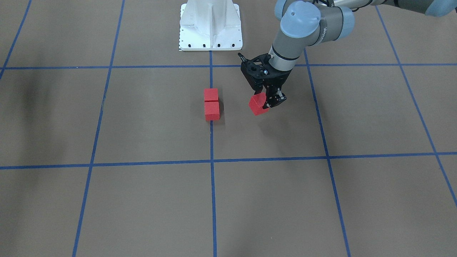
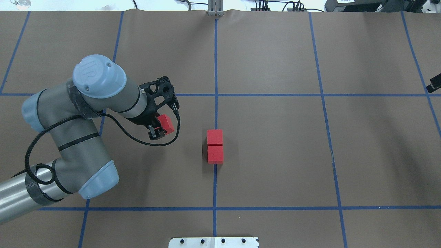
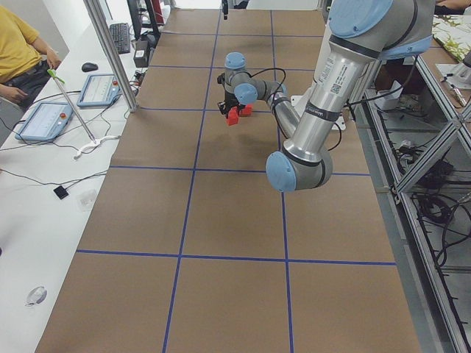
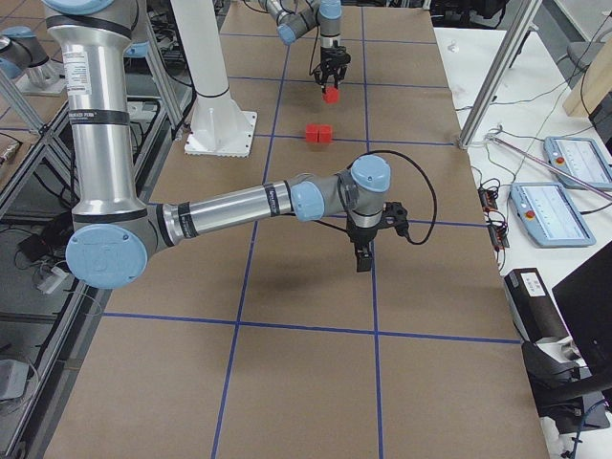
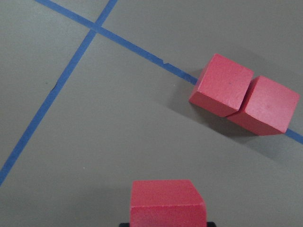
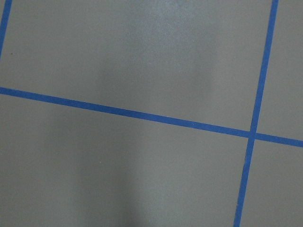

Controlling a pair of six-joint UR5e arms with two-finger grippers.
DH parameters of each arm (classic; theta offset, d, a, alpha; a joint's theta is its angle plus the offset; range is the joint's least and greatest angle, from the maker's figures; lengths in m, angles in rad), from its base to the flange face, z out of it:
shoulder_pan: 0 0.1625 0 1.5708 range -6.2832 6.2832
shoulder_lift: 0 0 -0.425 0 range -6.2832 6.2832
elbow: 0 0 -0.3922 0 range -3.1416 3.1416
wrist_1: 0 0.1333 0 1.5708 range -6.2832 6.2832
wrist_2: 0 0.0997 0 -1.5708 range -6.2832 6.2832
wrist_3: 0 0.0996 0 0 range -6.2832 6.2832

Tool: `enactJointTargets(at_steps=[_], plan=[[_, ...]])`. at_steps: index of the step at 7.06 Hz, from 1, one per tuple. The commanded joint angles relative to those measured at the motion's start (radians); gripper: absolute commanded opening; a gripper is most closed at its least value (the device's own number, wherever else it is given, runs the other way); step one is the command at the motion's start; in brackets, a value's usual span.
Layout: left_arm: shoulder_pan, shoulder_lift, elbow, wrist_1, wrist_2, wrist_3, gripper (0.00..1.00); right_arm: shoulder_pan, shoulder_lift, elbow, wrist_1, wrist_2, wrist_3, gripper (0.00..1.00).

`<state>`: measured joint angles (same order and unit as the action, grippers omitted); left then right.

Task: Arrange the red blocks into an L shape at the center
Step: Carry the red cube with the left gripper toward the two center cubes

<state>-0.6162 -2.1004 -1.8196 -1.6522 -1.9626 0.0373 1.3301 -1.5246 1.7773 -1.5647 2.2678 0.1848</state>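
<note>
Two red blocks [image 2: 214, 137] [image 2: 215, 154] lie touching in a short row on the centre blue line; they also show in the front view [image 1: 211, 103] and the left wrist view [image 5: 244, 97]. My left gripper [image 2: 161, 128] is shut on the third red block [image 2: 166, 123] and holds it tilted above the table, to the left of the pair and apart from it. The held block also shows in the front view [image 1: 257, 104] and the left wrist view [image 5: 166, 203]. My right gripper [image 4: 362, 256] hangs over bare table far to the right; whether it is open or shut I cannot tell.
The robot's white base [image 1: 210, 26] stands at the table's near edge in front of the pair. Blue tape lines [image 2: 216, 69] divide the brown table into squares. Operator tablets [image 4: 559, 186] and aluminium posts [image 4: 497, 76] stand past the table's far side.
</note>
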Motion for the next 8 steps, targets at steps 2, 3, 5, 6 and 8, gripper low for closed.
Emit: enactJointTargets(at_steps=[2, 3, 5, 6, 8], plan=[[0.053, -0.095, 0.068, 0.084, 0.01, 0.276, 0.0, 0.0, 0.001, -0.009, 0.0, -0.001, -0.001, 0.99], [0.055, -0.096, 0.074, 0.095, 0.011, 0.3, 0.0, 0.0, 0.001, -0.012, 0.0, -0.001, -0.001, 1.0], [0.065, -0.115, 0.086, 0.101, 0.024, 0.291, 0.0, 0.0, 0.001, -0.013, 0.0, 0.001, -0.001, 0.99], [0.084, -0.157, 0.112, 0.124, 0.057, 0.291, 0.0, 0.0, 0.0, -0.012, 0.0, 0.001, 0.001, 0.99], [0.108, -0.201, 0.154, 0.137, 0.074, 0.286, 0.0, 0.0, -0.002, -0.013, 0.0, 0.001, -0.001, 0.99]])
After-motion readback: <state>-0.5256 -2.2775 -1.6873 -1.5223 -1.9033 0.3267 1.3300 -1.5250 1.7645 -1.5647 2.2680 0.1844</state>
